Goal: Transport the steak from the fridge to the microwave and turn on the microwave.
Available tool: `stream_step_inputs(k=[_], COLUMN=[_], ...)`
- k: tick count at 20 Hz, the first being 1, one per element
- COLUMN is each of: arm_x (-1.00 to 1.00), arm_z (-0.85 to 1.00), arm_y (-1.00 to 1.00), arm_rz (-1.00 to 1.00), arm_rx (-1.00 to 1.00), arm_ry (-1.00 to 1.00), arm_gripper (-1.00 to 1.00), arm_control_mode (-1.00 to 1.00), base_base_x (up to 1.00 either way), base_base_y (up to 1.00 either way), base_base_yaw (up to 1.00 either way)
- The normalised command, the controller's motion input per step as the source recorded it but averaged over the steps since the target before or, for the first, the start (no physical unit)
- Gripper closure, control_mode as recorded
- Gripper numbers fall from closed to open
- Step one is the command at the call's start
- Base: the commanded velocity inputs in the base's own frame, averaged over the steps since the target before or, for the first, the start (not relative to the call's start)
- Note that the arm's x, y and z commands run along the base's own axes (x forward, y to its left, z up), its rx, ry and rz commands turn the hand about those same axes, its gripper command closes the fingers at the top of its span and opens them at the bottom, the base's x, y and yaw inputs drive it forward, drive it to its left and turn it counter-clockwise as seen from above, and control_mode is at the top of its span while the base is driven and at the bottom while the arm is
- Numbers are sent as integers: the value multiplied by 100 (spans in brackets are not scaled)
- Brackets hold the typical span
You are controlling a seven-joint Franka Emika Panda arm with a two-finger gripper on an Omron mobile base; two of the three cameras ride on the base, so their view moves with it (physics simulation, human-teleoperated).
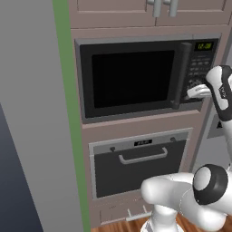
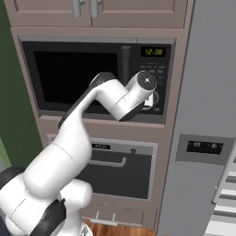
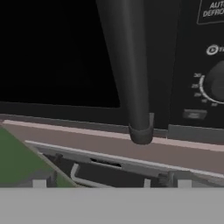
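My claw (image 1: pixel 192 92) hangs wide and empty at the microwave (image 1: pixel 136 77) panel (door shut). I should press squarely on the start button, probably near the dial (image 3: pixel 216 83); I can't read it

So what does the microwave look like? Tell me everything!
The microwave is a dark grey box built into the pinkish-brown cabinets, above the oven. Its black window door is shut, with a tall dark handle beside the glass. Right of that is a panel with a green clock, buttons and a round dial. The open gripper hovers at the panel.
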Motion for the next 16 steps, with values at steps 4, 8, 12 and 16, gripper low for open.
stream_step_inputs(k=[4,8,12,16], arm_x=[-52,-47,-31,-26], arm_z=[0,0,1,3], arm_y=[-3,-3,-3,-11], arm_rz=[-6,-9,-17,-14], arm_rx=[11,14,16,20], arm_ry=[5,1,1,0], arm_gripper=[-100,-100,-100,-100], arm_control_mode=[-100,-100,-100,-100], base_base_x=[0,0,0,0], base_base_y=[0,0,0,0], base_base_yaw=[0,0,0,0])
